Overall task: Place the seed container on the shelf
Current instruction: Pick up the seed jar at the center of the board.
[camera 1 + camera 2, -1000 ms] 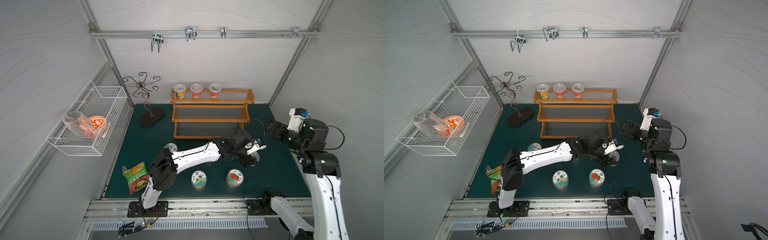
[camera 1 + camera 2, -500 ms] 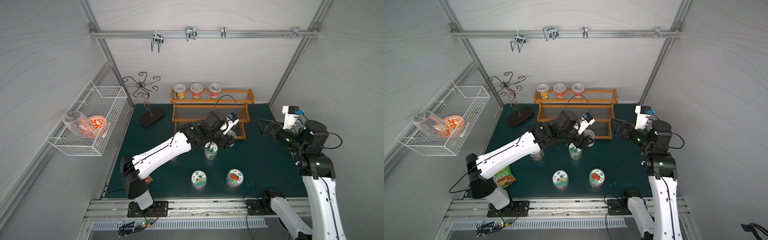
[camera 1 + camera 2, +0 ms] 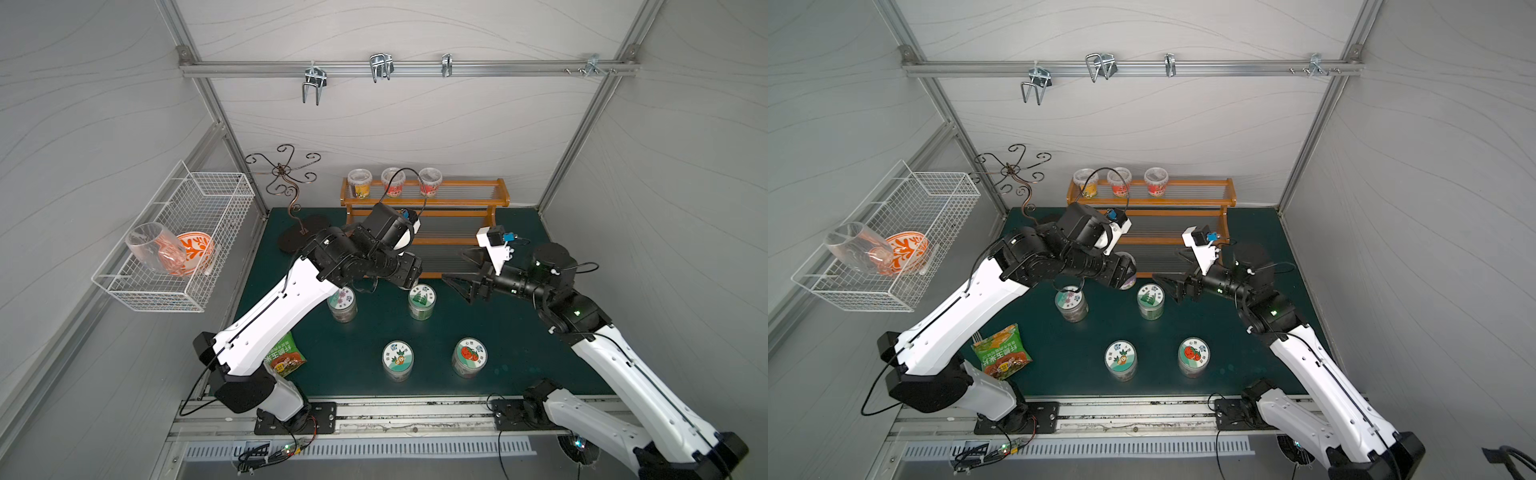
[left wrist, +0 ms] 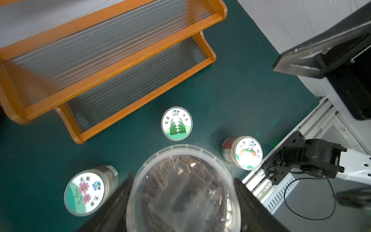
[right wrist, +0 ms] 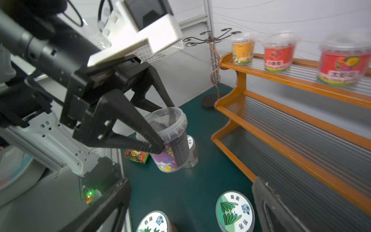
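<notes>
1. Picked up: the seed container (image 5: 174, 144) is clear of the desk (image 3: 498, 332). The left claw (image 5: 165, 128) has its jaws partly closed across the container's wall, under the lid rim.
2. It hangs just in front of the lowest tier of the shelf (image 3: 457, 203), beside and above the grass-label jar (image 3: 421, 296), touching neither.
3. Left to do, as I judge it: carry it over a tier, set it down, let go. Three tubs (image 3: 392, 182) fill the left part of the top tier.
4. The container is nearly upright, lid uppermost, with its long axis close to vertical and leaning slightly.
5. The right claw (image 3: 453, 264) is spread wide and empty.
</notes>
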`<act>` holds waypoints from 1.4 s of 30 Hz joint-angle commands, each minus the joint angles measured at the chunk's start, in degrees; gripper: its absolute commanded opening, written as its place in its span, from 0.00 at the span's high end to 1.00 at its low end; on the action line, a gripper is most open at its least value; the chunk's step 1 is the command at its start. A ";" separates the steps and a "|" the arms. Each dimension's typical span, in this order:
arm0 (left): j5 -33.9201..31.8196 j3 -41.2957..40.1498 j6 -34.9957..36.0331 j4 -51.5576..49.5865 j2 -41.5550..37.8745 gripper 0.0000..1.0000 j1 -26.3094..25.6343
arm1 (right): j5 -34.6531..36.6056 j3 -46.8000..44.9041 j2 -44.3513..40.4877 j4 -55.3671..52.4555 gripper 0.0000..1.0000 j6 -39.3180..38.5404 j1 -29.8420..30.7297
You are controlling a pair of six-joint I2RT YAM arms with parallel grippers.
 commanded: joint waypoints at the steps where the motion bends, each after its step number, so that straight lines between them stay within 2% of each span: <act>1: -1.99 1.88 -3.60 -2.04 -2.26 0.39 0.37 | 1.39 -1.79 0.86 10.05 0.01 -6.27 5.29; 5: -2.38 -0.10 -4.11 0.32 -4.56 0.40 0.38 | 8.80 -2.62 3.30 12.33 0.01 -9.63 12.23; 13: -2.14 -7.23 -3.56 7.05 -8.89 0.40 0.32 | 19.89 -4.28 7.69 20.81 0.01 -10.41 20.68; 27: 0.28 -11.03 -2.73 10.51 -11.30 0.42 0.38 | 26.04 -0.87 14.34 23.73 0.02 -9.18 24.34; 34: -0.16 -11.26 -1.85 9.67 -10.88 0.42 0.36 | 26.62 -0.75 14.72 23.66 0.13 -9.63 24.61; 42: 0.35 -11.22 -0.93 9.59 -10.59 0.41 0.36 | 26.27 -1.01 14.46 23.38 0.31 -10.00 24.60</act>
